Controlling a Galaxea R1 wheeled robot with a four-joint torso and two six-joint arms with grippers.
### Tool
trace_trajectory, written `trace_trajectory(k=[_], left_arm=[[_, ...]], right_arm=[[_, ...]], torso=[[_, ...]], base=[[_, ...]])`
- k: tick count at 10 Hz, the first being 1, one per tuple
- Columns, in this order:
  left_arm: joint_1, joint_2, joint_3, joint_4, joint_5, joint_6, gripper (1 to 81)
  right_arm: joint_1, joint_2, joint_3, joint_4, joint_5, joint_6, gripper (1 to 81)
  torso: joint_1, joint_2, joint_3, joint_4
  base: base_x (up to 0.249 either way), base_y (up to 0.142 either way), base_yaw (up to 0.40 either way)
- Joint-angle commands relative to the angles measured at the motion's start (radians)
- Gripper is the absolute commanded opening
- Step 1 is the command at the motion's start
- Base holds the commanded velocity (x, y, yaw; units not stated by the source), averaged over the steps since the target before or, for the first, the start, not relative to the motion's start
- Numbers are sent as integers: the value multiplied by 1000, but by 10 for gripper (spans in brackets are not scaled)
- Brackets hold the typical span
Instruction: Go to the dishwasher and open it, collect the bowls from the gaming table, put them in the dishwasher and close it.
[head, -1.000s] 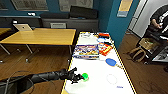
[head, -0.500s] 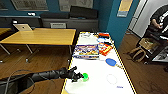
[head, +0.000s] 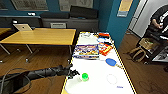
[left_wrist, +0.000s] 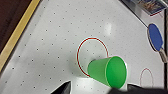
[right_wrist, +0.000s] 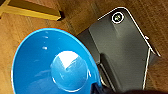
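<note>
The gaming table has a white top with yellow edges and runs away from me on the right. My left gripper reaches over its near left edge, beside a small green cup. In the left wrist view, the green cup stands on the dotted white top, with the open gripper just short of it. A bright blue bowl sits close in the right wrist view, over wooden floor, with my right gripper shut on its rim. The dishwasher is out of view.
On the gaming table lie a board-game box, red packets, a blue paddle and a pale blue round thing at the far end. A wooden table with a laptop stands left. A person and a bag are right.
</note>
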Motion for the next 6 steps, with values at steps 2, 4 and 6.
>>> trace_trajectory(k=[2, 4, 6], left_arm=[[-166, 46, -35, 8, 30, 2, 811], [-183, 86, -58, 10, 32, 2, 811], [-194, 126, -75, 10, 66, 4, 811]], right_arm=[[43, -27, -4, -10, -80, -2, 10], [43, -27, -9, -10, -80, -2, 10], [43, -27, -9, -10, -82, -2, 10]], torso=[[0, 0, 0, 0], [0, 0, 0, 0], [0, 0, 0, 0]], base=[[0, 0, 0], [0, 0, 0], [0, 0, 0]])
